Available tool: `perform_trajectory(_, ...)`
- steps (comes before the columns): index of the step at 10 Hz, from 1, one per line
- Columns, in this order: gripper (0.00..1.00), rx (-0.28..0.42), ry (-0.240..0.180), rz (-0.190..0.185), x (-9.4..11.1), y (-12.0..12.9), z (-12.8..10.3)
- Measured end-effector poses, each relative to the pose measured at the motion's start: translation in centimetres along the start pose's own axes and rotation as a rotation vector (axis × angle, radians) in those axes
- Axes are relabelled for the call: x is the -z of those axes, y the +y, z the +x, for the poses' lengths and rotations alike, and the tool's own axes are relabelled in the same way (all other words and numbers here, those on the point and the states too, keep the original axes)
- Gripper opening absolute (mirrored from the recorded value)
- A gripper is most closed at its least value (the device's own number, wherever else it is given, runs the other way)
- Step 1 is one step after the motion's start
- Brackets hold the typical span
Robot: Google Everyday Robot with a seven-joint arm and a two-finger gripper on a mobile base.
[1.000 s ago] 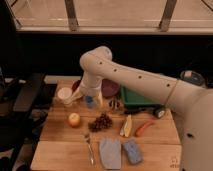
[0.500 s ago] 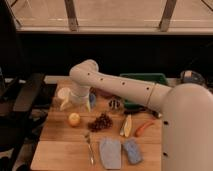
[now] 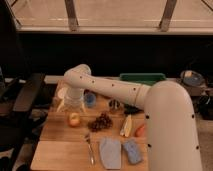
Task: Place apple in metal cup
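Observation:
The apple [image 3: 74, 119], small and yellow-orange, lies on the left part of the wooden table [image 3: 55, 150]. My gripper [image 3: 73, 106] hangs straight above it, pointing down, open, with nothing between its fingers and a small gap above the fruit. The metal cup [image 3: 114, 104] stands to the right, beyond my white arm, partly hidden by it.
A blue cup [image 3: 90, 98] and a white cup [image 3: 61, 93] stand close behind the gripper. Dark grapes [image 3: 101, 121], a pale banana-like piece [image 3: 126, 125], a carrot [image 3: 140, 131], a fork [image 3: 89, 147], a grey cloth [image 3: 110, 151] and a blue sponge [image 3: 132, 151] lie nearby. A green bin [image 3: 142, 78] is at the back.
My arm has swung left and down, bringing the gripper from near the cups to just over the apple. The objects on the table have not moved.

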Motion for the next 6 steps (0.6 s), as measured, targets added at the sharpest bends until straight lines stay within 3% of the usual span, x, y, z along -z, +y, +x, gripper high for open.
perform_trajectory(2, 0.80, -0.009, -0.034, -0.023, -2.1, 0.8, 0.4)
perform_trajectory(6, 0.80, -0.053, -0.109, -0.014, -4.7, 2.4, 0.3)
